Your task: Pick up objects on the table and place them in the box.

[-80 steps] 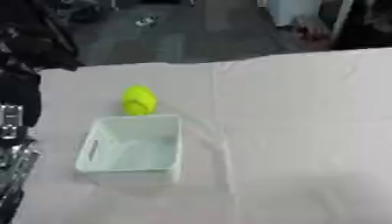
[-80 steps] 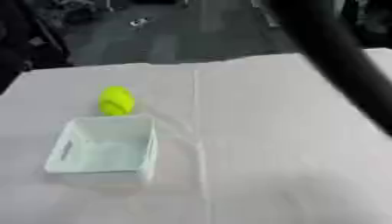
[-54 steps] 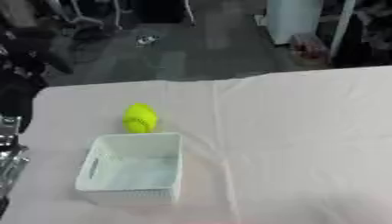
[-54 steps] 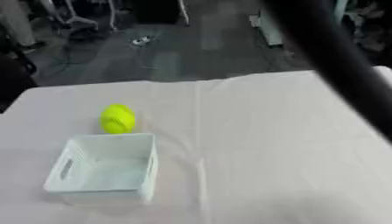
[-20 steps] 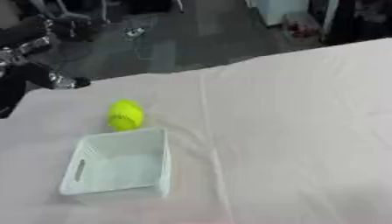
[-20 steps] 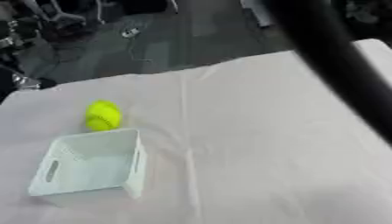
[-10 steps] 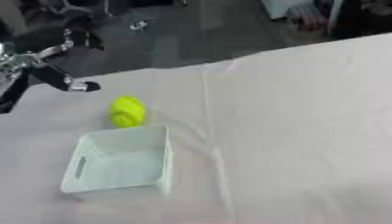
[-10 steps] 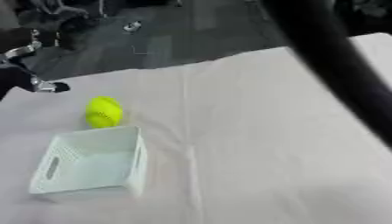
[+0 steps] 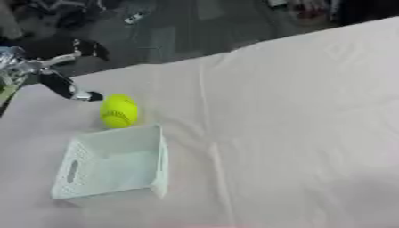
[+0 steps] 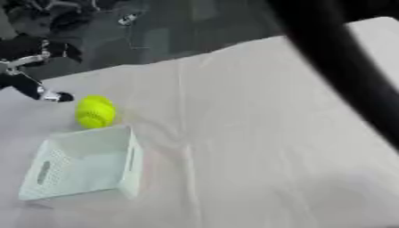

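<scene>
Reaching – left hand [image 9: 54, 73] spread wide, beside yellow ball [image 9: 118, 111] | box [image 9: 113, 165] near | no readable writing

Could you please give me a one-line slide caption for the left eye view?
Left hand, fingers spread, reaches toward a yellow ball beside an empty white basket on the table.

Left hand [image 9: 35, 73] is cut off by the left edge; only its fingers [image 9: 66, 87] and part of the palm show. Right hand is not visible; a blurred black arm [image 10: 343, 75] crosses the right eye view. Box [image 9: 109, 167] interior is indistinct.
</scene>
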